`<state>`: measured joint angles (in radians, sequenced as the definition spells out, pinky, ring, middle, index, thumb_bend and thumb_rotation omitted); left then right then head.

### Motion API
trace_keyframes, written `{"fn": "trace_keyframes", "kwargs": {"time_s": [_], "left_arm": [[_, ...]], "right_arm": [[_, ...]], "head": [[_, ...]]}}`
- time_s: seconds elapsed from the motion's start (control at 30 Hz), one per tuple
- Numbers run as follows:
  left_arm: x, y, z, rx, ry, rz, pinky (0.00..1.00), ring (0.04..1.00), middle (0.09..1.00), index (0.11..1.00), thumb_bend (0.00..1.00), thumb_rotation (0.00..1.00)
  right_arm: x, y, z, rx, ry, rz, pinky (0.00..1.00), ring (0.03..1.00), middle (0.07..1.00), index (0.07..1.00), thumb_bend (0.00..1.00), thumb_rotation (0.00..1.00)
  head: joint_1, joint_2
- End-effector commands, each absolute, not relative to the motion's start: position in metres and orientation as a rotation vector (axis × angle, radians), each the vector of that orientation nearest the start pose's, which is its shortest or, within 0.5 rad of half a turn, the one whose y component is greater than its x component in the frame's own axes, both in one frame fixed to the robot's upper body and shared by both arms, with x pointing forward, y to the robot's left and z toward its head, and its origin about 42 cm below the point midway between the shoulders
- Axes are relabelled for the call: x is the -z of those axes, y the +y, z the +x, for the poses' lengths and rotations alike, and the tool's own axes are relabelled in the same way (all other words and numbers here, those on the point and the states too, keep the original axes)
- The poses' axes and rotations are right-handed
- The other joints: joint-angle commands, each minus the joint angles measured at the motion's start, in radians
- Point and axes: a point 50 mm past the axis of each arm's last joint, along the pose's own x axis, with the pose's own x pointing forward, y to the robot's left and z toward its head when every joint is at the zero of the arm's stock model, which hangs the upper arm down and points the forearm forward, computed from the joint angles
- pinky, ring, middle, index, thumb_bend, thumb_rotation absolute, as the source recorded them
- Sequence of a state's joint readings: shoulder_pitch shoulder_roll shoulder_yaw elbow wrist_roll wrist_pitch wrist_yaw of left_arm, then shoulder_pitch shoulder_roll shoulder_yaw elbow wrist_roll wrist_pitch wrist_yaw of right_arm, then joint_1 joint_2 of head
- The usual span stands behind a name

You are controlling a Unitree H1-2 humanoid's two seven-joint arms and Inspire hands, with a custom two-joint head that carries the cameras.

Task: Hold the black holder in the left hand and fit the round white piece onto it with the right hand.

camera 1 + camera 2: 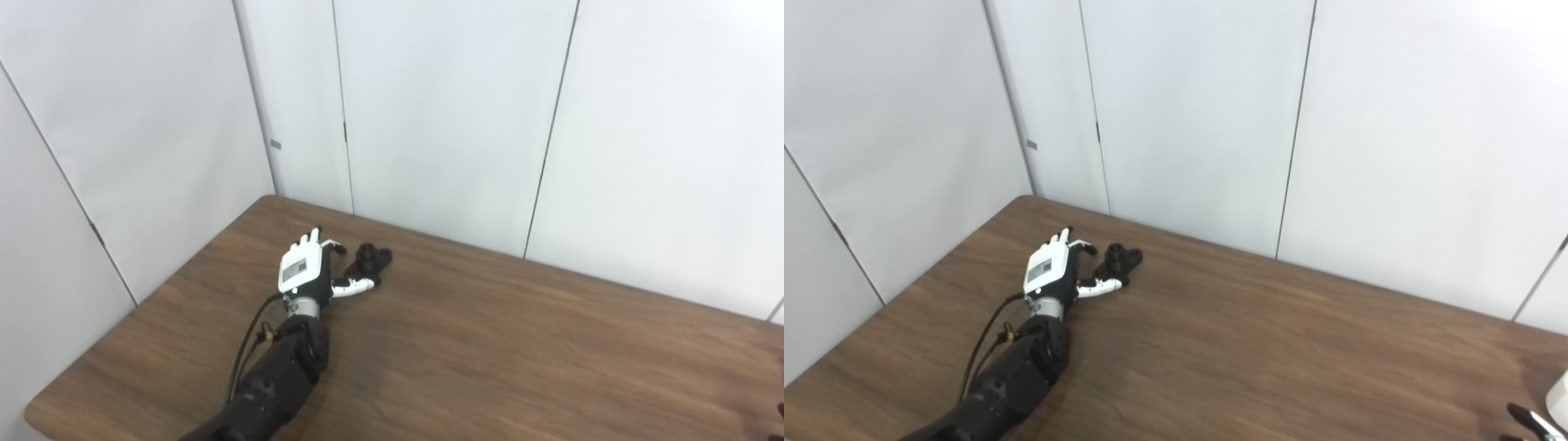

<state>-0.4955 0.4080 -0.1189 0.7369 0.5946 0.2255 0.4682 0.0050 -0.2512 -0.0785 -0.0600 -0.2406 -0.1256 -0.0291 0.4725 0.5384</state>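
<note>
Beside the black holder (368, 261), on its left flank, the left hand (304, 269) lies low over the wooden table (490, 343) with its white back plate facing up. Its fingers (311, 236) are extended and apart, pointing toward the far wall panels (453, 110); the thumb (355, 285) is swung out to the right and reaches just under the near end of the holder. The hand is spread and grasps nothing. Whether the thumb tip touches the holder cannot be told at this resolution.

The holder rests on the table near the far-left corner, on the thumb side of the hand, between the thumb and the fingers. Its long axis appears to run diagonally, from near-left to far-right; its finer shape is too small to read.

At the bottom-right corner of the right eye view, well apart from the holder, part of the right hand (1528, 421) shows as a dark and white tip; its posture cannot be determined. A white rounded edge (1559, 392) just beside it is probably the round white piece, but it is cut off by the frame.

Judgement: the current step is acquisition of the holder. The left hand is by far the nearer. The coming move calls for closing fingers and thumb across the holder.
</note>
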Motion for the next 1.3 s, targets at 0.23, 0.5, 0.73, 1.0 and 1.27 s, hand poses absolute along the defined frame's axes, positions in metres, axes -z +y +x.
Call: {"fn": "trace_keyframes", "kwargs": {"time_s": [0.23, 0.5, 0.73, 1.0, 1.27], "left_arm": [[-0.095, 0.369, 0.425, -0.450, 0.265, 1.064, 1.00, 1.000, 1.000, 0.712, 0.96, 0.28], [-0.090, 0.360, 0.425, -0.419, 0.257, 1.060, 0.99, 1.000, 1.000, 0.708, 0.97, 0.32], [-0.086, 0.355, 0.422, -0.386, 0.242, 1.043, 0.95, 1.000, 1.000, 0.700, 0.96, 0.30], [-0.080, 0.349, 0.419, -0.350, 0.235, 0.935, 0.96, 1.000, 0.999, 0.638, 0.92, 0.13], [-0.074, 0.345, 0.414, -0.305, 0.210, 0.904, 1.00, 1.000, 0.989, 0.583, 0.88, 0.05]], "right_arm": [[-0.155, -0.312, 0.280, 0.092, -0.273, -0.502, 0.59, 0.736, 0.851, 0.808, 0.54, 0.00], [-0.159, -0.312, 0.277, 0.098, -0.272, -0.498, 0.58, 0.732, 0.851, 0.808, 0.54, 0.00], [-0.161, -0.312, 0.274, 0.100, -0.270, -0.502, 0.58, 0.729, 0.850, 0.808, 0.54, 0.00], [-0.161, -0.313, 0.273, 0.100, -0.264, -0.514, 0.59, 0.727, 0.852, 0.810, 0.53, 0.00], [-0.162, -0.313, 0.272, 0.103, -0.256, -0.511, 0.59, 0.732, 0.856, 0.813, 0.54, 0.00]], "head": [[-0.010, 0.016], [-0.016, 0.024], [-0.017, 0.037], [-0.018, 0.047], [-0.019, 0.055]]}}
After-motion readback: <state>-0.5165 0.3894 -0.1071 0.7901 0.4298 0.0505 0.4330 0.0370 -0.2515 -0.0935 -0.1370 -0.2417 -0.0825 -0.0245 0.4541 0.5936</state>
